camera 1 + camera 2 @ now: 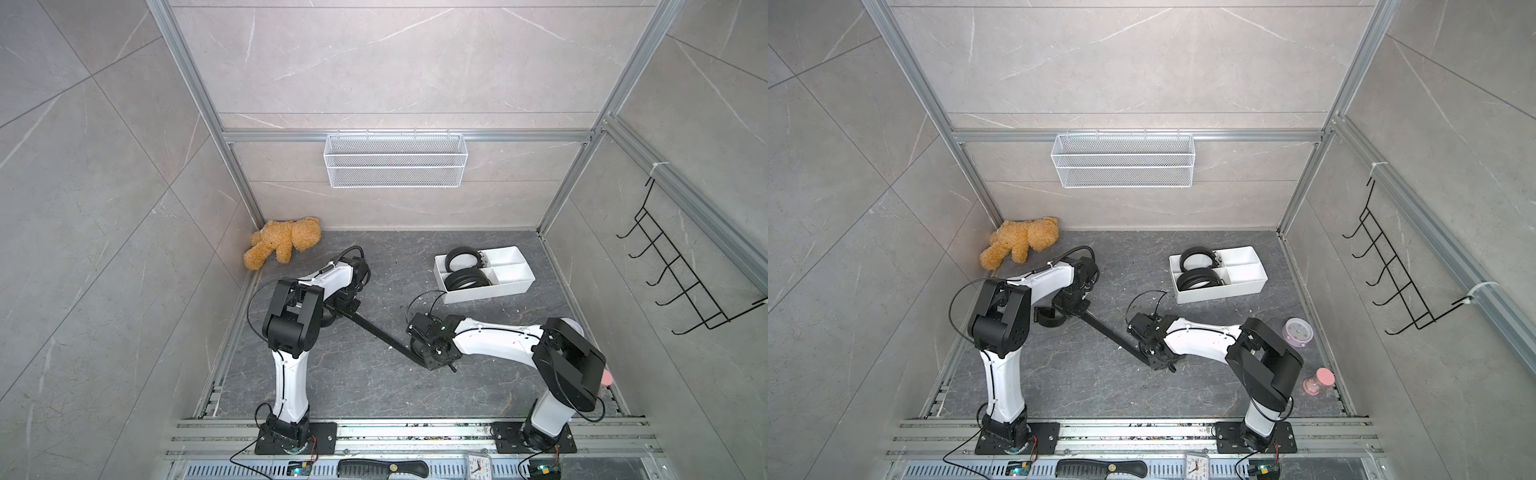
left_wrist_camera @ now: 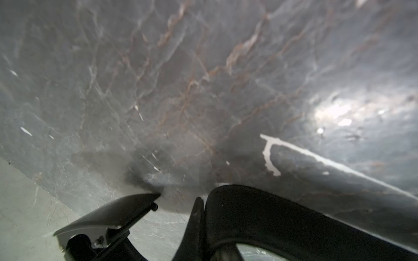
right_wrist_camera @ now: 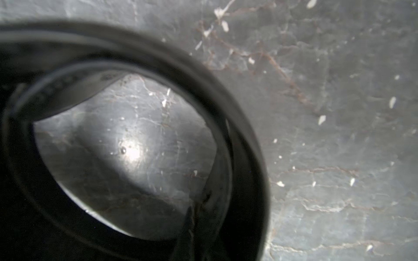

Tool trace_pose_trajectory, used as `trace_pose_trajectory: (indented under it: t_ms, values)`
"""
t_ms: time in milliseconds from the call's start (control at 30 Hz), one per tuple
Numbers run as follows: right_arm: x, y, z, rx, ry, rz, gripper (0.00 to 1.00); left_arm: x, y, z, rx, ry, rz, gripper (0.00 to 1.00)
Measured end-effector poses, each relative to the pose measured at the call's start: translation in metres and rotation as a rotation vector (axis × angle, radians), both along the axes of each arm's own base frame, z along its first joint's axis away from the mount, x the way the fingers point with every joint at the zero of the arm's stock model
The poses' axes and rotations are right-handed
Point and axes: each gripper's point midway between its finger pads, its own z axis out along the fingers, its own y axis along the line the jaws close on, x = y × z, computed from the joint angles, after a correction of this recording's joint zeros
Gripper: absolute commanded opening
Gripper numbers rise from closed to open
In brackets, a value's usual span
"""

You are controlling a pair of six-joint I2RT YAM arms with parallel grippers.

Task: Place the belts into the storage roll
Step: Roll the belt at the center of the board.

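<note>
The storage roll (image 1: 490,292) sits skewed on the dark marbled worktop (image 1: 365,395). Both compartments at its end nearer the left arm are filled. The rear coiled belt (image 1: 462,250) lies in the one on the back-wall side and the front coiled belt (image 1: 451,282) in the one beside it, each a black ring with its opening facing up. The third belt (image 1: 374,332) is outside the storage roll, in front of that same end, and in both top views it runs as a straight black strap between the two arms. The right end effector (image 3: 194,217) is near the storage roll's front corner. Its jaws are fully closed, pinching the wall of a blurred black loop of the third belt, and the worktop shows through the middle of that loop in the right wrist view. The left end effector (image 2: 200,205) is farther from the storage roll, well apart from it. It is also fully closed and clamps the strap's other end where the strap bends round. A flat dark plate with a bright metal fitting, apparently the buckle (image 2: 108,217), hangs just beside it. A white wire-mesh basket (image 1: 395,162) hangs on the wall behind the storage roll, and a teddy bear (image 1: 282,243) lies well off from its filled end.
</note>
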Motion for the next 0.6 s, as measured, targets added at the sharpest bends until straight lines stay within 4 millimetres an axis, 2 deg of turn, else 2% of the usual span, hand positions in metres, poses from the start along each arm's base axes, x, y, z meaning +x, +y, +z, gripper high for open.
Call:
trace_pose_trajectory:
  t_ms: [133, 233, 300, 533, 600]
  values:
    - [-0.004, -0.005, 0.001, 0.001, 0.000, 0.000, 0.00, 0.007, 0.010, 0.001, 0.018, -0.002, 0.000, 0.00]
    - [-0.005, 0.000, 0.002, 0.012, 0.005, 0.012, 0.00, 0.012, 0.007, 0.003, 0.012, -0.015, -0.025, 0.00]
    - [-0.008, 0.004, 0.001, -0.003, 0.018, 0.036, 0.00, 0.021, -0.003, 0.005, 0.024, -0.051, -0.085, 0.00]
    - [-0.027, 0.020, -0.003, -0.067, 0.067, 0.153, 0.00, 0.064, -0.072, 0.015, -0.046, -0.285, -0.262, 0.00]
    - [-0.033, 0.028, -0.003, -0.081, 0.073, 0.184, 0.00, 0.070, -0.081, 0.019, -0.084, -0.336, -0.288, 0.00]
